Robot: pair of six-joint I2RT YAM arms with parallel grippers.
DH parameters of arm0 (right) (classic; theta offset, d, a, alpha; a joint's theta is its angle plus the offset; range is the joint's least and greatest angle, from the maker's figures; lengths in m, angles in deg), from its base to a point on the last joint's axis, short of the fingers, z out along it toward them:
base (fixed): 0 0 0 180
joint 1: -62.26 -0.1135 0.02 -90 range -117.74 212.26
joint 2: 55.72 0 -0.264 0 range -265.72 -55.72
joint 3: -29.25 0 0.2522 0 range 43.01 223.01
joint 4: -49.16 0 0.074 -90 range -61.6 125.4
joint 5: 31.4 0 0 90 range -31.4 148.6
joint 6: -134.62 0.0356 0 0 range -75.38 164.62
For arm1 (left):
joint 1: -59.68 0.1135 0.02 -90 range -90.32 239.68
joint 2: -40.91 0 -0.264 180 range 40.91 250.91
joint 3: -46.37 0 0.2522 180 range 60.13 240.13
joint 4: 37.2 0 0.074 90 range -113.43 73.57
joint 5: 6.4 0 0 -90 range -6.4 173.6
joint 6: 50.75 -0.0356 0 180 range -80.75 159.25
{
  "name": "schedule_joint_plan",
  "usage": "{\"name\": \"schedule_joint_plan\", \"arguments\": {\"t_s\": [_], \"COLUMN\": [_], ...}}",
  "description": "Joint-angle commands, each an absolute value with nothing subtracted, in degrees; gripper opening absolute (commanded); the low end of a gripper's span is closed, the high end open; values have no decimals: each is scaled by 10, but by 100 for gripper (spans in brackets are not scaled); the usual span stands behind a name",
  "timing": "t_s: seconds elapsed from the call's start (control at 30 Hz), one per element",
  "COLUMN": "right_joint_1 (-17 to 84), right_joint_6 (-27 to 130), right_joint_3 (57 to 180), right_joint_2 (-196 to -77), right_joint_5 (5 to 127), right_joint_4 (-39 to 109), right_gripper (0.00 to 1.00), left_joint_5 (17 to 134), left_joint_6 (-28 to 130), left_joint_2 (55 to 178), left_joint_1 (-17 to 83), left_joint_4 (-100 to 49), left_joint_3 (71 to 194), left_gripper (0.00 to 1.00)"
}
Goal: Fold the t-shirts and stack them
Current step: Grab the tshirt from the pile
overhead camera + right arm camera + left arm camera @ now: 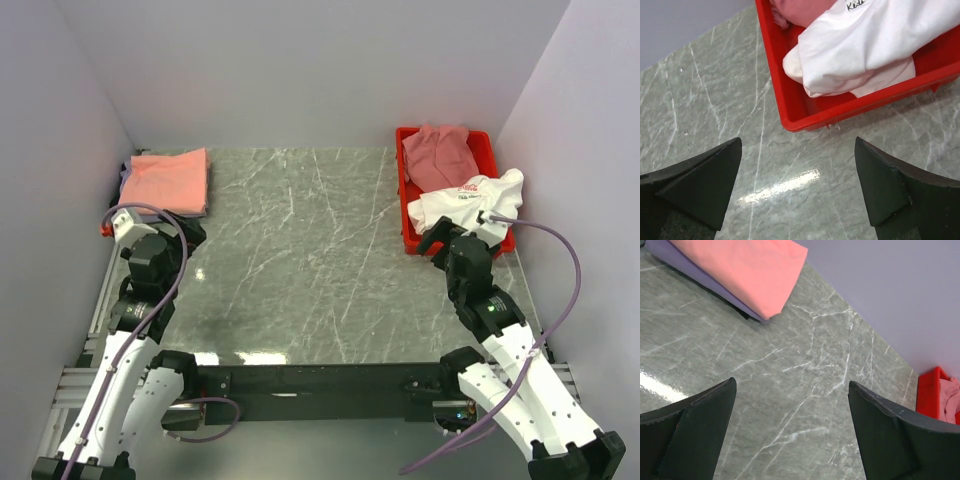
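Note:
A folded salmon-orange t-shirt [167, 180] lies at the far left of the table on top of a folded lavender one [700, 276]; the salmon one also shows in the left wrist view [747, 265]. A crumpled white t-shirt [468, 198] with red print and a dusty-pink t-shirt [438, 155] lie in the red tray [408, 236]. The white one also shows in the right wrist view [875, 45]. My left gripper [188, 234] is open and empty over bare table [791, 382], just in front of the stack. My right gripper [436, 241] is open and empty [798, 140] at the tray's near corner.
The red tray [790, 107] stands at the back right against the right wall. White walls enclose the table on three sides. A metal rail runs along the left edge [105, 290]. Grey marble tabletop [300, 260] spans between the stack and the tray.

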State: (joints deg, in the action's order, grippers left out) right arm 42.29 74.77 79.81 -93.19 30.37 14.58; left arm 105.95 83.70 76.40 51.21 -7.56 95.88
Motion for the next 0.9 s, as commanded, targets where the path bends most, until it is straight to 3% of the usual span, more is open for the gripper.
{"name": "schedule_joint_plan", "arguments": {"t_s": [0.0,0.23,0.37,0.5,0.87], "right_joint_1": [427,427,455,563,688], "right_joint_6": [742,775,794,799,767], "right_joint_3": [816,829,905,1013,1090], "right_joint_2": [-924,-953,-1057,-1173,-1364], "right_joint_5": [299,277,240,377,434], "right_joint_4": [182,189,162,115,74], "right_gripper": [100,100,100,99,95], "left_joint_5": [1054,1014,1002,985,992], "left_joint_6": [846,840,834,828,828], "left_joint_2": [766,791,805,818,816], "left_joint_1": [511,511,511,511,511], "left_joint_4": [-77,-92,-105,-107,-100], "left_joint_3": [988,990,985,997,989], "left_gripper": [99,100,99,100,99]}}
